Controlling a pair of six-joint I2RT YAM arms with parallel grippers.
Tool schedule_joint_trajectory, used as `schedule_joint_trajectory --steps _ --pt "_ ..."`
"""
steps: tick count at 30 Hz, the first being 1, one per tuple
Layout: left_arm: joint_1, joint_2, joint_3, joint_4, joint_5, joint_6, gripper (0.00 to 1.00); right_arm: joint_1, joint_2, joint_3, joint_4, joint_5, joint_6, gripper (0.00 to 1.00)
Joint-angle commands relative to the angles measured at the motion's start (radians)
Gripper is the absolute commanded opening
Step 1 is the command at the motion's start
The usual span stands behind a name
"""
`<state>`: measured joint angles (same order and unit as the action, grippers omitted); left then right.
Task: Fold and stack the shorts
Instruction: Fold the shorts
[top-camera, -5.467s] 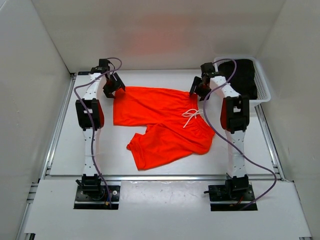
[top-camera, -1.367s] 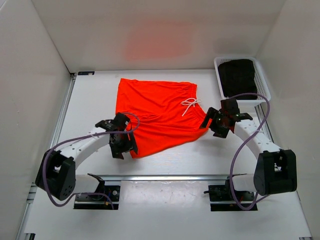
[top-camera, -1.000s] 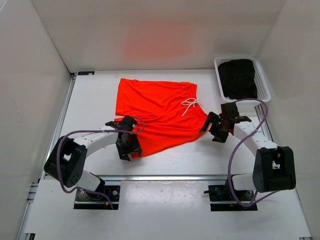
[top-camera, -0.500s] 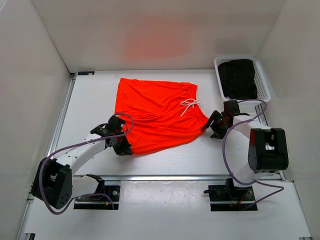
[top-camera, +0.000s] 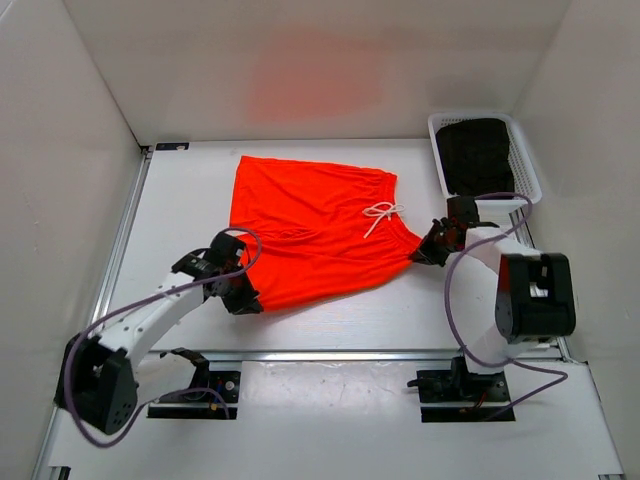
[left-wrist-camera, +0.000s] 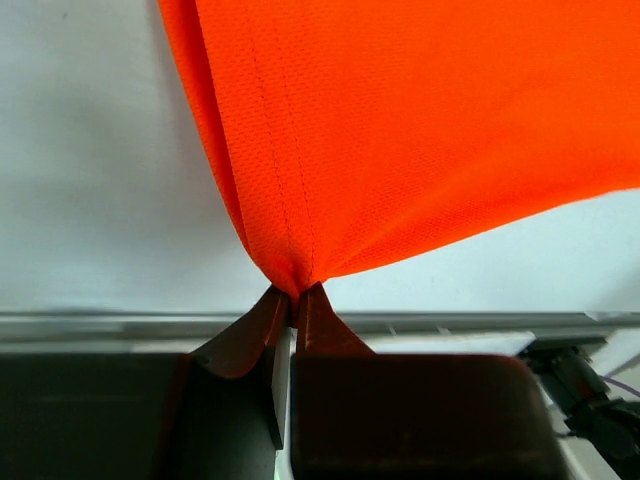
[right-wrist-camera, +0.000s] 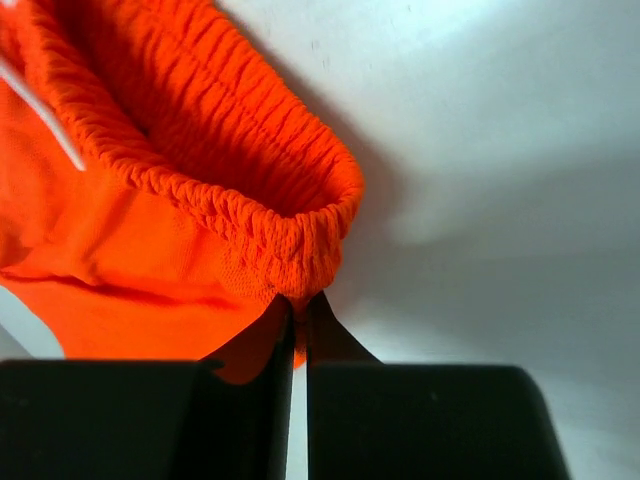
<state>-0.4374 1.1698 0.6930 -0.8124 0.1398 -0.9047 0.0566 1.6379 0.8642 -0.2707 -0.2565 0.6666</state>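
Shorts: The bright orange-red shorts (top-camera: 315, 230) lie flat at the middle of the white worktop (top-camera: 180, 220), the waistband toward 3 o'clock and the hem toward 9 o'clock.
Outline: They show as one rough rectangle, so I judge that one leg already lies over the other.
Left pincer: My left pincer (top-camera: 243, 297) is at the 7 o'clock corner of the cloth. The wrist view shows its dark tips pressed together on a peak of hem, with the fabric fanning away from the pinch.
Right pincer: My right pincer (top-camera: 432, 247) is at the 4 o'clock corner, pinching the end of the waistband (right-wrist-camera: 250, 215) between its closed tips.
Why held so: With a grip on each near corner, I judge that both arms can lift that edge evenly and carry it over toward 12 o'clock for the next fold.
Fabric: The cloth is a thin, fine-pored mesh with a stitched seam running into the left pinch. It is limp and drapes in soft creases.
Waistband texture: The elastic is gathered into tight ribs and curls into a loop where it is gripped.
Drawstring: A white drawstring (top-camera: 380, 215) lies knotted on the cloth near the waistband.
Basket: A white slotted basket (top-camera: 528, 170) sits at 2 o'clock on the worktop, apart from the shorts, with a dark folded garment (top-camera: 478, 155) inside. I judge this is where the stack goes.
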Motion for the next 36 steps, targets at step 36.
schedule_joint_trajectory --steps 36 --pt "0.351 1.089 1.844 -0.297 -0.131 0.340 0.10 0.008 0.285 0.915 -0.512 0.194 -0.102 0.00"
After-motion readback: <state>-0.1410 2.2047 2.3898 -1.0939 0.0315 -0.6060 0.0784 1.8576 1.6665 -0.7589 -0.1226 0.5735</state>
